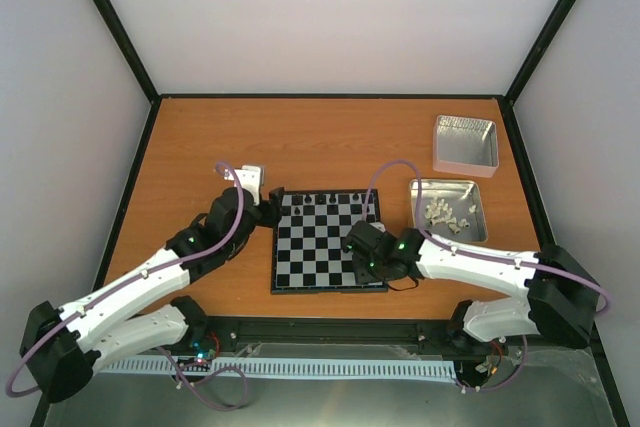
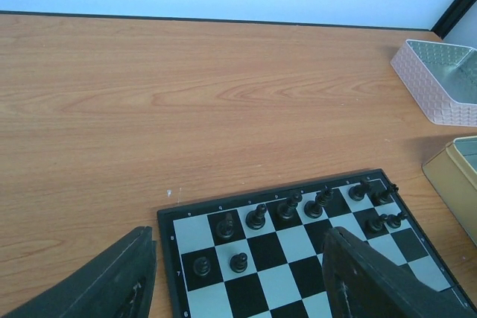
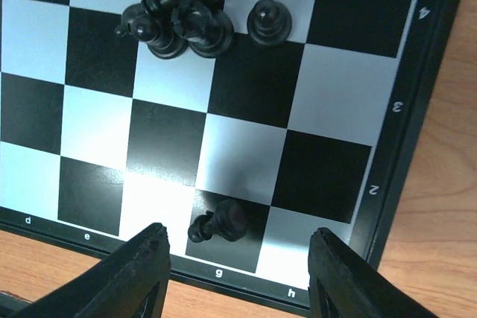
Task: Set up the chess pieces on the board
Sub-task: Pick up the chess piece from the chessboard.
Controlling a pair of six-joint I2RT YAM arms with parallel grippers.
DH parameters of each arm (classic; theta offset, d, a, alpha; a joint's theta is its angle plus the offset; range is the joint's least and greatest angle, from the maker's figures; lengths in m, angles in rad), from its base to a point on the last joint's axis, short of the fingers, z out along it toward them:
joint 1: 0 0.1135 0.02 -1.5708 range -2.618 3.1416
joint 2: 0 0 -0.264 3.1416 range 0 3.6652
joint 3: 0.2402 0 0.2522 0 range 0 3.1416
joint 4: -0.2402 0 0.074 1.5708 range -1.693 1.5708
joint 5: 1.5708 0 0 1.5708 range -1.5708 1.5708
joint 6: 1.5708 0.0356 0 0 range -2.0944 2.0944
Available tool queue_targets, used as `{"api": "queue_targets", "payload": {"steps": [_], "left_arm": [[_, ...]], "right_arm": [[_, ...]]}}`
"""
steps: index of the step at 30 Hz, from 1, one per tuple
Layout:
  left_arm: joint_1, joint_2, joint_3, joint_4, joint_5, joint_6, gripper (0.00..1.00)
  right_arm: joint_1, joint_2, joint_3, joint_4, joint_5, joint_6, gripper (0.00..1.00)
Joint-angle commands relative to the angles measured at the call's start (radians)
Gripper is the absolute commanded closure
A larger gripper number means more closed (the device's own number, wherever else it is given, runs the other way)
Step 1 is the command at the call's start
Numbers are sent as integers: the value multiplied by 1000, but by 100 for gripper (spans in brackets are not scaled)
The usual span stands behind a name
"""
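**A:** What is the right gripper (image 3: 238,230) doing?

**B:** It is hovering low over the board (image 3: 350,147). Its fingers (image 3: 138,281) are standing wide and gripping nothing. The lying piece (image 3: 218,221) is resting on its side between the fingertips, touching neither, on a dark square by the board's rim.

**A:** So it is going for that 1?

**B:** I am judging so. To do it well, it should be centring until the piece is sitting midway between the pads. Then it should be closing on the body, not the thin tip, so the piece is not rolling out. The cluster (image 3: 175,20) is bunching well ahead of the fingertips, so the approach should be staying short of it.

**A:** And the left gripper (image 2: 238,232)?

**B:** Its fingers are spread wide too, and empty. 2 pieces (image 2: 220,264) are standing well below and beyond its fingertips, and a row is standing just past them.

**A:** What are we missing?

**B:** I am failing to make out what kind the lying piece is. The cluster is overlapping itself and running off the frame, so I am not counting it. From above, the right gripper is covering the lying piece. The cream pieces (image 1: 446,211) in the tin (image 1: 478,232) are showing too small to count.
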Motion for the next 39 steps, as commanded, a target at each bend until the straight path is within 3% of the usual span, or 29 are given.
{"api": "queue_targets", "payload": {"steps": [1, 23, 28, 33, 39], "left_arm": [[5, -23, -4, 29, -7, -10, 38], [5, -4, -11, 40, 13, -11, 37], [6, -4, -10, 37, 18, -13, 37], [5, -4, -8, 35, 20, -14, 37], [5, 0, -8, 37, 20, -14, 37]], "right_arm": [[-4, 39, 29, -14, -44, 33, 51], [-6, 156, 38, 83, -33, 26, 71], [-13, 169, 45, 86, -13, 17, 71], [-17, 174, 55, 73, -9, 8, 59], [-17, 177, 66, 68, -10, 4, 61]]}}
